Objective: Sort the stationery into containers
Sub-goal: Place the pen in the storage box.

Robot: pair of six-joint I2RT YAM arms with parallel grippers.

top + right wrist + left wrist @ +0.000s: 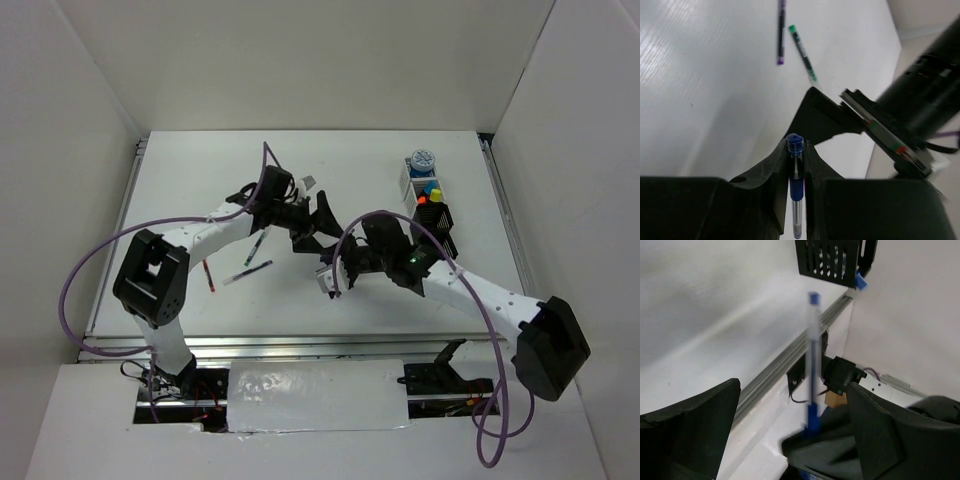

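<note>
Clamped in the black right gripper (pixel 795 150), a clear plastic pen (pixel 796 182) with a blue cap hangs above the white tabletop (pixel 700 75) (blurred in the left wrist view, its lower end hidden), between the wide-apart jaws of the left gripper (pixel 785 425), white walls (pixel 300 60) around.

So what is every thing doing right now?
blue pen: held off the table.
right gripper: shut on the blue pen.
left gripper: open, fingers wide either side of the pen.
purple pen: lying loose on the table.
green pen: lying loose beside it.
highlighters: stowed in the bins, caps up.
tape roll: stowed in the bins too.
</note>
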